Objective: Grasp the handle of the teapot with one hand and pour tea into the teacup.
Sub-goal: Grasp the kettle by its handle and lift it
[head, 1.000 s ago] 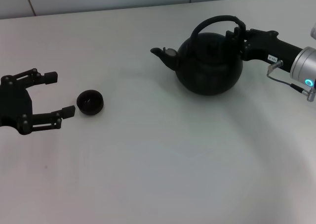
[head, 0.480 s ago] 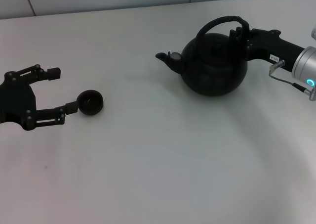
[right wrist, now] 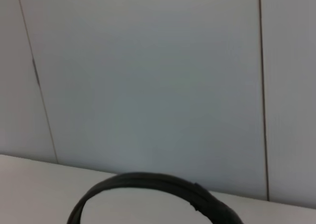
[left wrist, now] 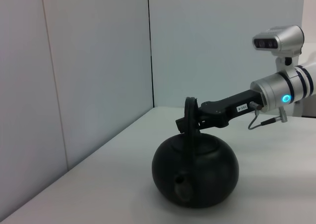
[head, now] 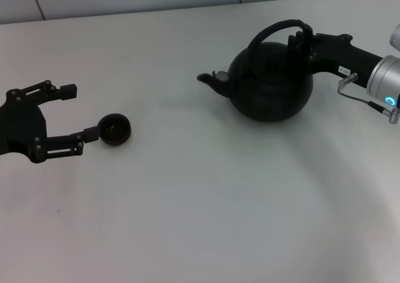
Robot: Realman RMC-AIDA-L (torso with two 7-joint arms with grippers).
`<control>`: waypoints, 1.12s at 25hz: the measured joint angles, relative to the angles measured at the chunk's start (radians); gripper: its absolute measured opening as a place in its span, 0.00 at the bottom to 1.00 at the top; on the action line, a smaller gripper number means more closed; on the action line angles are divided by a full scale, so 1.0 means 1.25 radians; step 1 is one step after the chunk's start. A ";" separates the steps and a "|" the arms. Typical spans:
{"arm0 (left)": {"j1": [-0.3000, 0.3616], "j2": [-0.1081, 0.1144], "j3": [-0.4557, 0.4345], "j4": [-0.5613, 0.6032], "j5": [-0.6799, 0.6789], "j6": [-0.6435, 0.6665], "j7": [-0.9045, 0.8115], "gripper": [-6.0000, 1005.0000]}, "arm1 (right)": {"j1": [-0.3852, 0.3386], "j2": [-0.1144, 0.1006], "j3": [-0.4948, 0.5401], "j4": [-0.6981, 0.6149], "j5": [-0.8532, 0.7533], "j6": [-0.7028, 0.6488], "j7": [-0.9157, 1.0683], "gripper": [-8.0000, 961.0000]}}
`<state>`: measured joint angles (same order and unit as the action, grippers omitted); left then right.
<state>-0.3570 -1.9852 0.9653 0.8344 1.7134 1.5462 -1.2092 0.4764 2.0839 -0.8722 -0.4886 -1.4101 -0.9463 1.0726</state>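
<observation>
A white desk carries a round black teapot at far right, spout pointing left. The right tool is clamped on the right side of its arched handle. The pot looks heavy and rigid, likely to swing, so a firm hold near the hoop's top seems best. At the left edge, the left tool is spread wide, its near finger well above the tiny teacup, which looks light and easily knocked.
</observation>
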 joint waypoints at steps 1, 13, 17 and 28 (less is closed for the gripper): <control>0.000 -0.001 -0.001 0.000 0.000 -0.001 0.001 0.87 | 0.000 0.000 0.000 0.000 0.000 0.000 0.000 0.15; 0.005 -0.005 -0.002 0.000 0.000 -0.012 0.003 0.87 | 0.021 0.001 0.001 -0.009 0.000 -0.021 -0.002 0.14; 0.006 -0.005 -0.002 0.000 0.000 -0.013 0.003 0.87 | 0.029 0.001 0.001 -0.010 0.000 -0.024 -0.002 0.14; 0.005 -0.004 -0.002 -0.001 0.000 -0.019 0.003 0.87 | 0.058 0.002 0.001 -0.009 0.007 -0.025 -0.001 0.14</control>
<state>-0.3503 -1.9900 0.9633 0.8333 1.7135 1.5230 -1.2056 0.5491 2.0862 -0.8715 -0.5004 -1.4011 -0.9771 1.0715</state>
